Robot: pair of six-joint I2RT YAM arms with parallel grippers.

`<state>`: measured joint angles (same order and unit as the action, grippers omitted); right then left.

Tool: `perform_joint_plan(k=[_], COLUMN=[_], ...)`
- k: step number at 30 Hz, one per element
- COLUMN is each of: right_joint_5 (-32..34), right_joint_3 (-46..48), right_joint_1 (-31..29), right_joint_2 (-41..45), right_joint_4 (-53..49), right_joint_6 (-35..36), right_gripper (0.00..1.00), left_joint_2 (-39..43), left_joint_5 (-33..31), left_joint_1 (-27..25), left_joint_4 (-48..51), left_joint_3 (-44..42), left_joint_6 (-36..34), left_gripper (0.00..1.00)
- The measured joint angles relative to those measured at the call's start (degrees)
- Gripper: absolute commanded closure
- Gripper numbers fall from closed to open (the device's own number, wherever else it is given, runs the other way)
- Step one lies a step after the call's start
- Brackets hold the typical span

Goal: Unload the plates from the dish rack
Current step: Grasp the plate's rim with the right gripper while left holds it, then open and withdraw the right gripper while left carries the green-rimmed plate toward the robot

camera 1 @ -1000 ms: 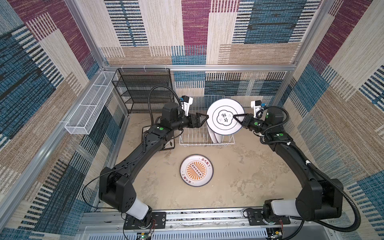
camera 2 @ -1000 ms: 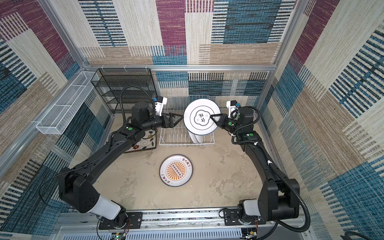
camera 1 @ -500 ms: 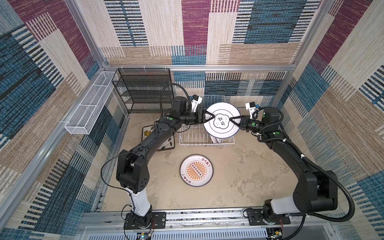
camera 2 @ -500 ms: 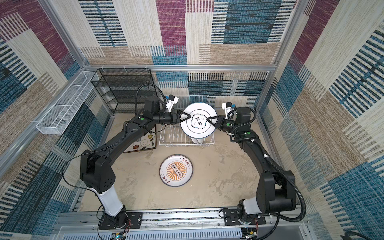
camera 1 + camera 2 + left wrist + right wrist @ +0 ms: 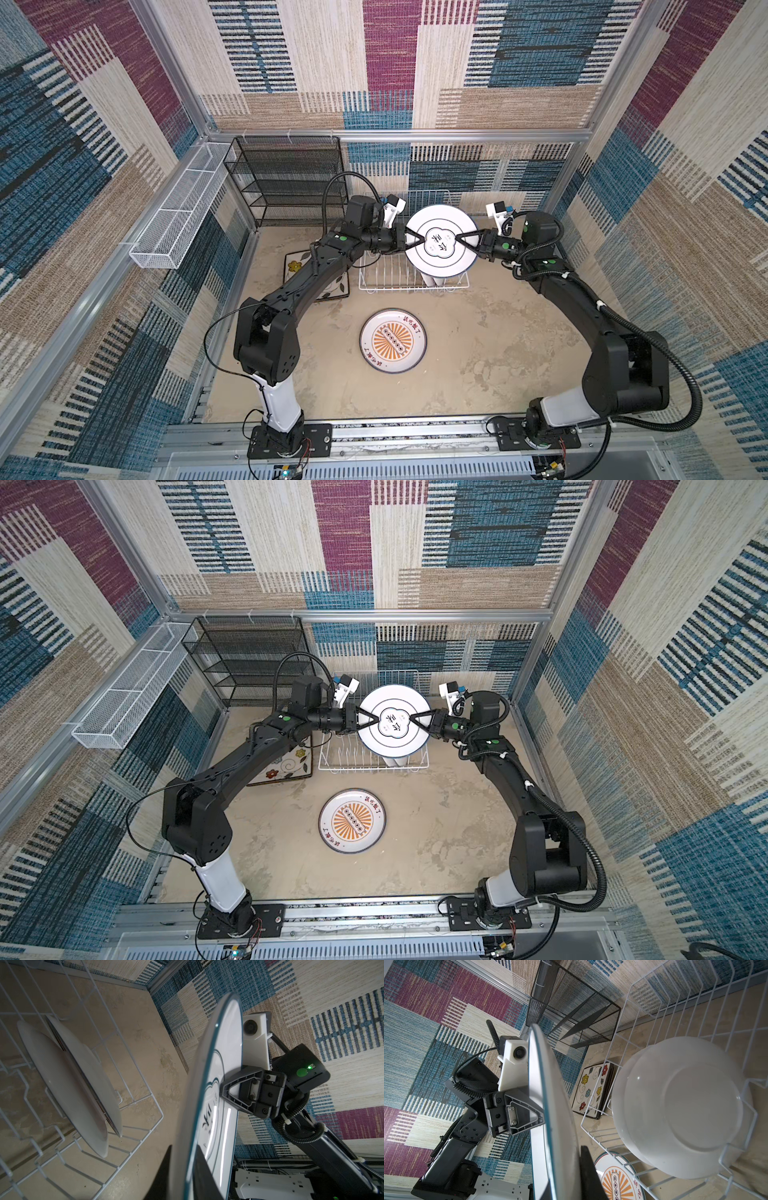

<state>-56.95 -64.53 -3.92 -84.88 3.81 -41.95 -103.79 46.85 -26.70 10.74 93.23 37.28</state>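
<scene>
White held plate (image 5: 440, 243) partly screens dish rack (image 5: 386, 286) (flowered plates (image 5: 295, 266) beside).

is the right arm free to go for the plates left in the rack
Probably not yet: the right gripper is shut on the raised round plate, which the left gripper also clamps, and that plate hangs above the racked plates.

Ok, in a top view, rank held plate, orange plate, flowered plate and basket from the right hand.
1. Held plate, in the right hand, over the rack.
2. Orange plate, front centre.
3. Flowered plate, left of the rack.
4. Basket, far left wall.
</scene>
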Motion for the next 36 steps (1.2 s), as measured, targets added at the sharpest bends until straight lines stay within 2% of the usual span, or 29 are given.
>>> perform_joint_plan(k=[2, 5, 14, 21, 27, 36], right_joint_5=[-0.6, -0.9, 2.9, 7.9, 11.7, 17.0], right_joint_3=[0.0, -0.1, 0.5, 0.8, 1.2, 0.0], right_joint_1=[0.1, 0.1, -0.2, -0.2, -0.1, -0.1], right_joint_2=[0.0, 0.2, 2.7, 6.6, 11.1, 13.3], right_joint_4=[0.5, 0.8, 0.7, -2.0, -3.6, -8.0], right_joint_6=[0.5, 0.8, 1.9, 7.7, 14.5, 25.5], right_gripper=[0.94, 0.9, 0.54, 0.23, 0.02, 0.01], left_joint_2=[0.6, 1.1, 3.4, 7.9, 14.5, 25.1], left_joint_5=[-0.1, -0.1, -2.0, -6.5, -10.8, -17.5], left_joint_1=[0.1, 0.1, -0.4, 0.2, 0.4, 0.4], left_joint_4=[0.1, 0.1, 2.7, 7.7, 10.3, 13.8], left_joint_3=[-0.3, -0.5, -1.1, -1.6, -6.1, -18.1], left_joint_6=[0.6, 0.6, -1.3, -4.3, -5.1, -4.5], left_gripper=[0.99, 1.0, 1.0, 1.0, 1.0, 1.0])
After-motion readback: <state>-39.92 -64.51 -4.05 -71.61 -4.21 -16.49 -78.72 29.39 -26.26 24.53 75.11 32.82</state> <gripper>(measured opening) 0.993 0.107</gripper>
